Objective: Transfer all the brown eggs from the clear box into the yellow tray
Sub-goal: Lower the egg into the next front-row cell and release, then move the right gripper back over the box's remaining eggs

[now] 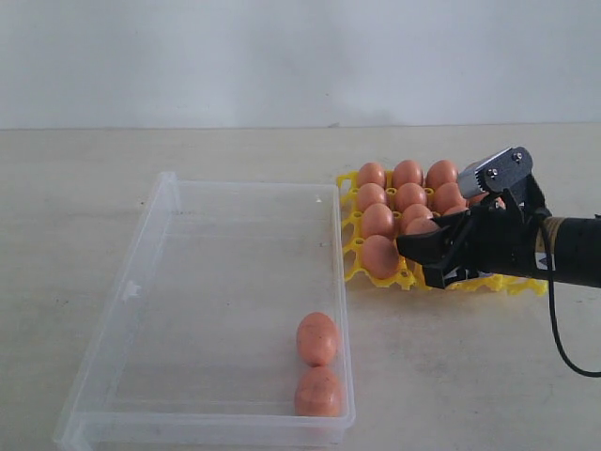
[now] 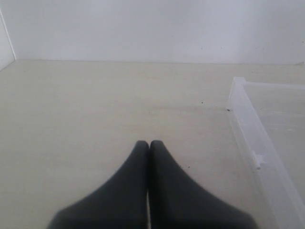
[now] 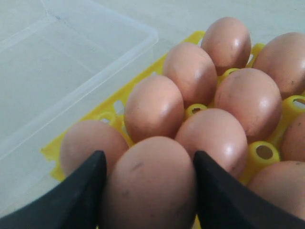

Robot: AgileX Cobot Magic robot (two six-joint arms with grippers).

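My right gripper (image 1: 419,259) hovers over the near edge of the yellow tray (image 1: 350,223), shut on a brown egg (image 3: 150,188) that sits between its two black fingers. Several more brown eggs (image 1: 408,175) fill the tray's cups; in the right wrist view they crowd just beyond the held one above the yellow lattice (image 3: 106,117). Two brown eggs (image 1: 316,338) (image 1: 318,393) lie at the near right corner of the clear box (image 1: 225,282). My left gripper (image 2: 148,143) is shut on nothing, over bare table beside the box's wall (image 2: 252,143). It does not show in the exterior view.
The clear box lies left of the tray, their edges almost touching. A light wooden table carries both, with a pale wall behind. The right arm's black cable (image 1: 563,348) hangs down at the right edge.
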